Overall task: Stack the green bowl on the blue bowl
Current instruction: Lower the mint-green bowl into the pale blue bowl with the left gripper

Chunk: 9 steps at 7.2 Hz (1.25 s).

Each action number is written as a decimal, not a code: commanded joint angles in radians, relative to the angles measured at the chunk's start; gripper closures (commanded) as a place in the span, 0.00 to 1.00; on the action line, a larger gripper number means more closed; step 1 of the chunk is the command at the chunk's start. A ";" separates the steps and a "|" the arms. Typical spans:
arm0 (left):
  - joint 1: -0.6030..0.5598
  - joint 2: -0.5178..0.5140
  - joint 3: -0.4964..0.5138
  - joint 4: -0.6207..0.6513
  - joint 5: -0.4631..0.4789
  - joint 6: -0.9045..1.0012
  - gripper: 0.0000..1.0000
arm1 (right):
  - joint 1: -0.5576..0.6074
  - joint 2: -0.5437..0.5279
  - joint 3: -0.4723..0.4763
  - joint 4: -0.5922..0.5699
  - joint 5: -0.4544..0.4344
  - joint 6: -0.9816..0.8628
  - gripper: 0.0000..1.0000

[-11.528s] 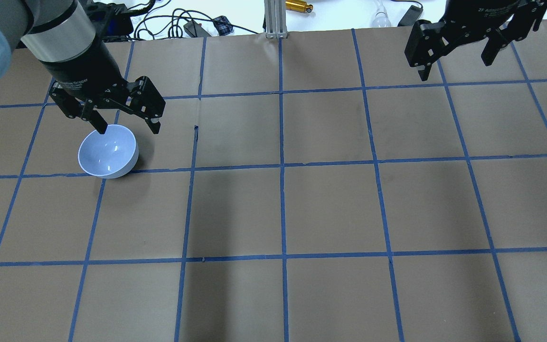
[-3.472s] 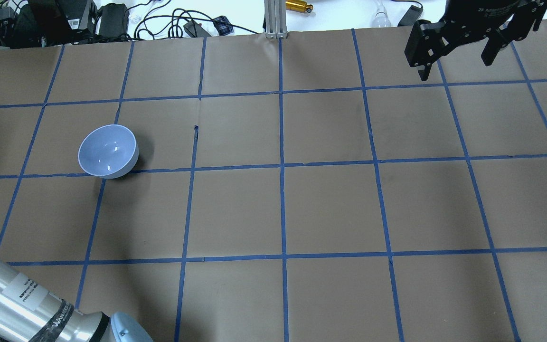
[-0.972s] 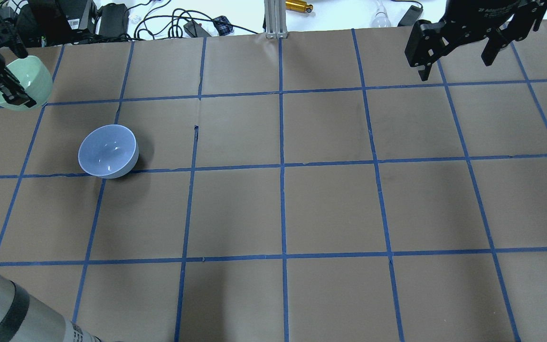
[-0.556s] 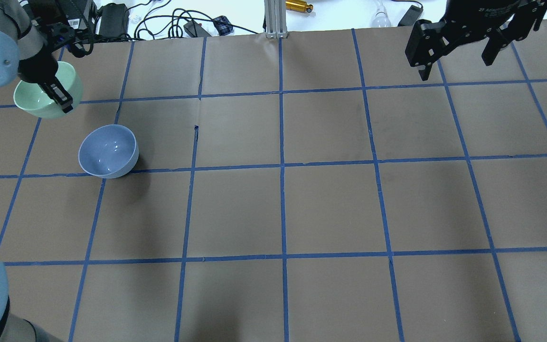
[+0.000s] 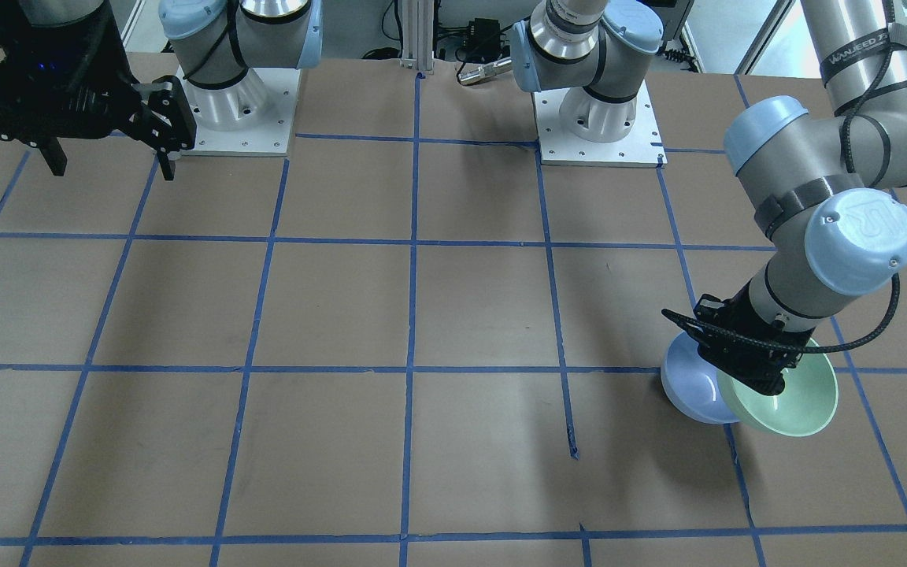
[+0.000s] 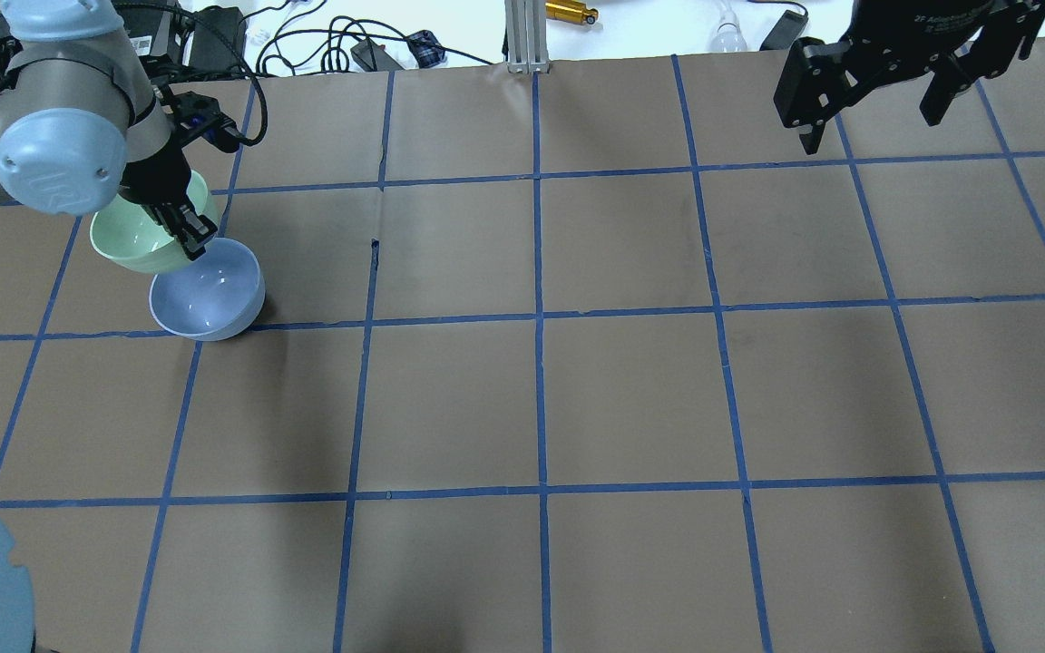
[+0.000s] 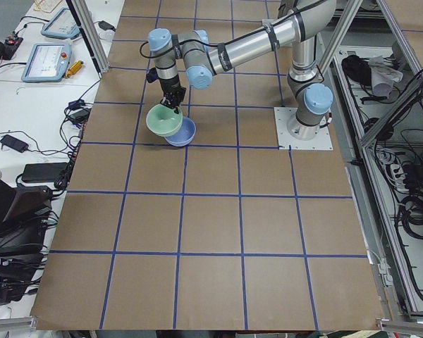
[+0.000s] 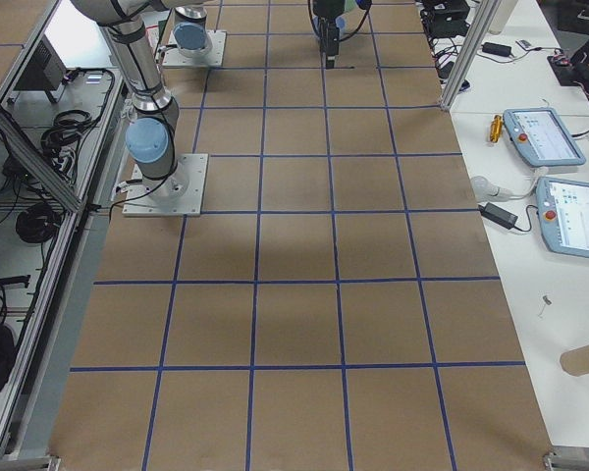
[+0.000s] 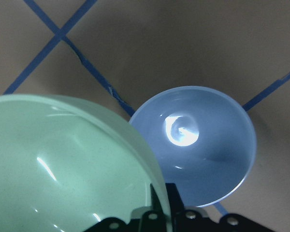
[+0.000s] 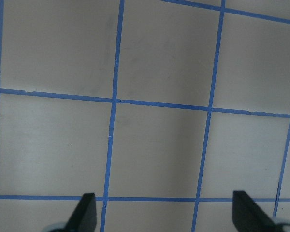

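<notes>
as the left wrist view shows it, the left end effector (image 9: pixel 159 220) is clamped on the rim of the green bowl (image 9: pixel 63 169), fingers closed down onto the bowl's wall. the bowl hangs off the end effector, clear of the table (image 6: pixel 631 399), mouth up and a bit tilted in the front-facing view. the blue bowl (image 9: pixel 203 150) is just below the end effector, upright on the table, touching a blue tape line (image 6: pixel 450 318) of the grid. the green bowl's rim overlaps the blue bowl's edge in the wrist, overhead and front-facing views, so it's partly above it, not centred. most of the green bowl lies on the side of the fingers away from the blue one. can't tell whether the two bowls touch. glare spot on the blue bowl's floor.

well away from that end effector, the right end effector (image 6: pixel 869 127) hangs above the far opposite corner of the table, fingers spread wide, holding nothing. its wrist view shows only brown paper and tape grid under it. past the table's far edge: a tangle of cables (image 6: pixel 323 41) and an aluminium post (image 6: pixel 522 36).
</notes>
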 commanded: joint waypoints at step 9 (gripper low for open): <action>-0.005 0.072 -0.100 0.016 -0.021 -0.045 0.00 | 0.001 0.000 0.000 0.000 0.000 0.000 0.00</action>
